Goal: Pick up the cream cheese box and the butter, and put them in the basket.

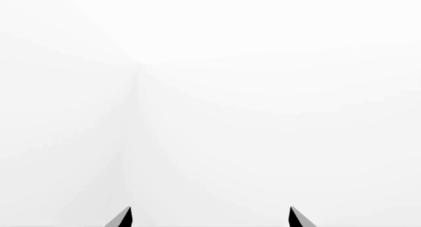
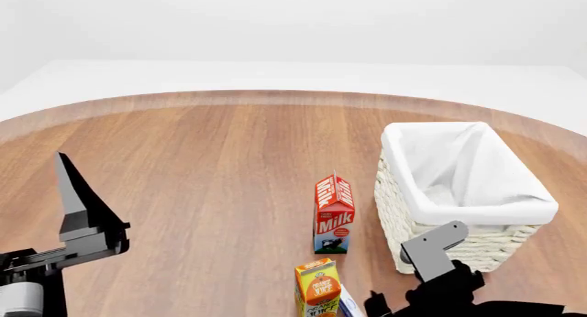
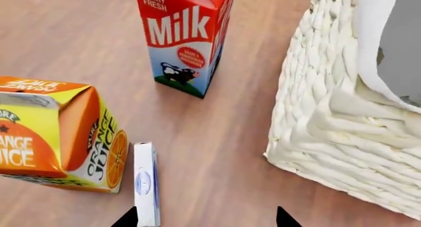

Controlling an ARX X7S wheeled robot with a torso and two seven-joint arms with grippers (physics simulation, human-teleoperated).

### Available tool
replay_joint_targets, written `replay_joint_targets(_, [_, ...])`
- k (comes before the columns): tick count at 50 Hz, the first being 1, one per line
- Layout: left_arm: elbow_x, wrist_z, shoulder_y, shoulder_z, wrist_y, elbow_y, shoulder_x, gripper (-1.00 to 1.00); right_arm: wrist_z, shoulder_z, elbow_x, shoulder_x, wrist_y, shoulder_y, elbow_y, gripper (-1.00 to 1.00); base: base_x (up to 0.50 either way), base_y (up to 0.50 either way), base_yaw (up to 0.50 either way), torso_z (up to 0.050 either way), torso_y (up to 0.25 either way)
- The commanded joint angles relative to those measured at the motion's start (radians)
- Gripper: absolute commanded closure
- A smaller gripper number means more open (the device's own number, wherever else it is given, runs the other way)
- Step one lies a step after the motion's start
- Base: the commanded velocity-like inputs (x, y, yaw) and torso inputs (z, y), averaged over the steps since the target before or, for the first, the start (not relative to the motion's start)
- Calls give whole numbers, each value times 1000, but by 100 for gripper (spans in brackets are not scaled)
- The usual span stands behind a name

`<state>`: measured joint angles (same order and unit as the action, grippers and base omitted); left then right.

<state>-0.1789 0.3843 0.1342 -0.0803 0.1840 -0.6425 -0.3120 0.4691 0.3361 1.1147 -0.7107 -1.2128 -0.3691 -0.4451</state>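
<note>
The cream cheese box (image 3: pixel 146 183), a thin white box with a blue oval, lies on edge beside the orange juice carton (image 3: pixel 59 133). In the head view only a sliver of the cream cheese box (image 2: pixel 350 304) shows. My right gripper (image 3: pixel 205 218) is open low over the table. The box sits just inside one fingertip and is not gripped. The white wicker basket (image 3: pixel 329 133) stands close on the other side, also seen as the basket (image 2: pixel 403 207) in the head view. My left gripper (image 1: pixel 210 217) is open and empty, facing blank white. The butter is out of view.
A red-and-white milk carton (image 2: pixel 334 214) stands left of the basket, with the orange juice carton (image 2: pixel 318 287) in front of it. The round wooden table (image 2: pixel 202 166) stretches bare to the left. My left arm (image 2: pixel 82 221) is raised at the near left.
</note>
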Motion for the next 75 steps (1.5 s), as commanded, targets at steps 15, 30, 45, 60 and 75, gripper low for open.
replay_joint_targets(15, [16, -15, 5, -14, 13, 20, 14, -100, -112, 129, -172, 75, 101, -11, 89, -100, 0, 0, 0, 0, 0])
replay_joint_targets(30, [17, -10, 8, -7, 16, 24, 11, -100, -113, 167, -235, 84, 155, 12, 121, -100, 0, 0, 0, 0, 0])
replay_joint_targets(45, [17, -7, 4, -2, 23, 37, 7, -100, -159, 233, -273, 97, 183, 7, 130, -100, 0, 0, 0, 0, 0])
replay_joint_targets(60, [16, -2, 5, 1, 24, 36, 1, -100, -186, 260, -305, 114, 220, 4, 186, -100, 0, 0, 0, 0, 0])
replay_joint_targets(75, [17, 2, 6, 4, 31, 45, -3, -100, -207, 297, -342, 144, 255, 8, 257, -100, 0, 0, 0, 0, 0])
